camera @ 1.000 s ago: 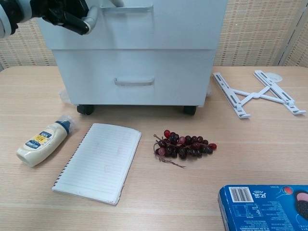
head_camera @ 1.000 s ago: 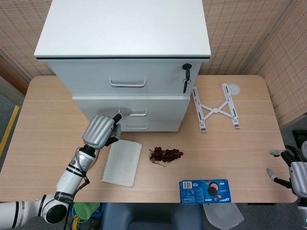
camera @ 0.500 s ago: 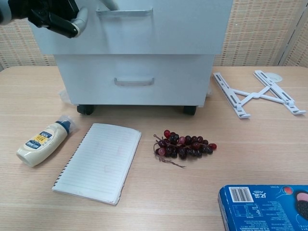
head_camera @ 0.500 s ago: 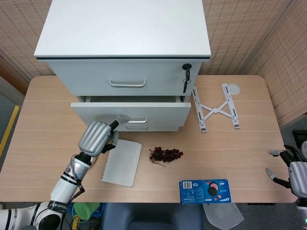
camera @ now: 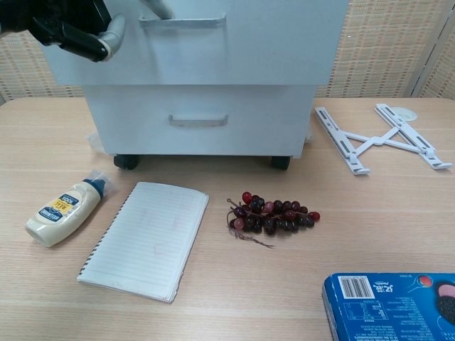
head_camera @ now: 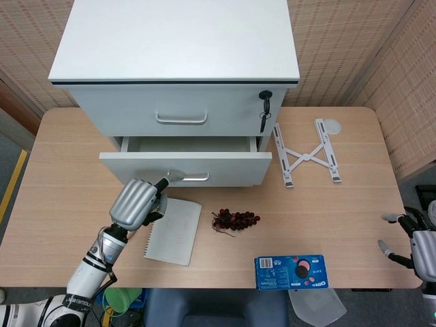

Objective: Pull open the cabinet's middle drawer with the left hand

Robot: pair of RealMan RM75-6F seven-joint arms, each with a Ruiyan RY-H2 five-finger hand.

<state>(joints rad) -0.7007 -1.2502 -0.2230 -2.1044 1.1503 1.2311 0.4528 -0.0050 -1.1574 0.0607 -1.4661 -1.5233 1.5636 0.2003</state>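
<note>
1. Woven wall panels back a pale wood-grain desk (head_camera: 327,204); a white cabinet (head_camera: 174,41) stands on small black castors at its rear.
2. Middle drawer (head_camera: 185,165): partly drawn out, empty interior visible, directly ahead of the left robot hand (head_camera: 138,201).
3. Left robot hand: one finger hooked onto the left end of the drawer's handle (head_camera: 187,176); the other fingers curled.
4. Handling, judged: stiff painted panel on runners, likely light while empty. The slim metal bar handle looks smooth; a hold nearer its centre should pull straighter.
5. Right robot hand (head_camera: 415,242): well apart at the desk edge, fingers spread, holding nothing.
6. Beside the left robot hand: lined paper notebook (head_camera: 173,231); beyond it, glossy rounded grapes (head_camera: 235,220).
</note>
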